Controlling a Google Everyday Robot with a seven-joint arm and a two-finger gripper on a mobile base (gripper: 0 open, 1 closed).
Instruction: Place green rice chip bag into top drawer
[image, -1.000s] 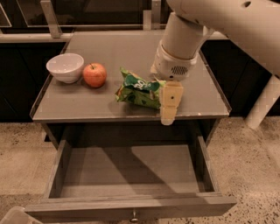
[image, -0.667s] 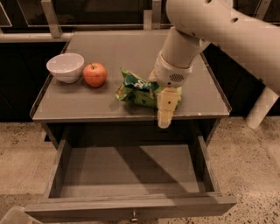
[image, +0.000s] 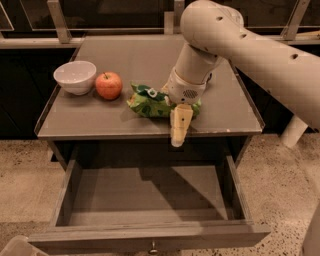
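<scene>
The green rice chip bag (image: 149, 103) lies crumpled on the table (image: 125, 55), near the front edge and about midway along it. Its right end is hidden behind the wrist of the arm (image: 240, 45), with only a sliver of green showing past the far side. The hand (image: 177, 140) hangs over the bag, pointing down past the table's front edge and above the top drawer (image: 150, 232). It is seen edge on, spread wide open, and whether it touches the bag cannot be told. The drawer stands pulled out below the table, and its knob (image: 153, 246) is partly cut off at the bottom edge. There is one bag, one drawer, one arm and one hand. To the bag's left stand one red apple (image: 108, 85) and, just beside it, one white bowl (image: 75, 76). A pale shape (image: 14, 247) in the lower left corner is cut off and cannot be made out.
</scene>
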